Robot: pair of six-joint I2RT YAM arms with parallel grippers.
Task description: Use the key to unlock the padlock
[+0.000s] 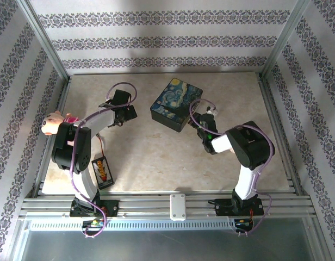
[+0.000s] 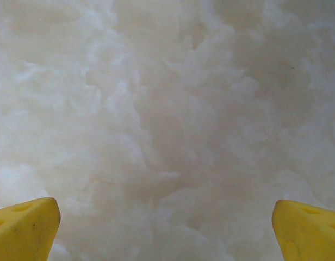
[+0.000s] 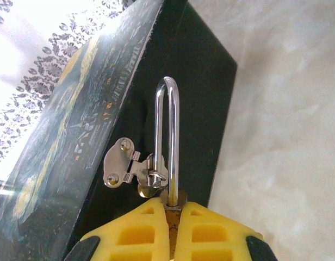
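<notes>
The padlock (image 3: 173, 141) hangs on the silvery latch (image 3: 124, 166) of the dark starry-night box (image 1: 175, 103). One leg of its thin shackle passes through the latch staple. My right gripper (image 3: 172, 209) is shut on the padlock's small brass body, yellow fingers (image 3: 140, 231) pressed on either side. From above, the right gripper (image 1: 204, 126) sits at the box's near right corner. My left gripper (image 1: 125, 112) hovers left of the box, open. In its wrist view the left gripper (image 2: 165, 212) has wide-apart yellow tips with bare table between them. The key is hidden.
A pink plush toy (image 1: 50, 122) lies at the table's left edge by the left arm. A small black and orange object (image 1: 103, 171) rests near the left arm's base. Aluminium rails (image 1: 178, 204) and patterned walls bound the table.
</notes>
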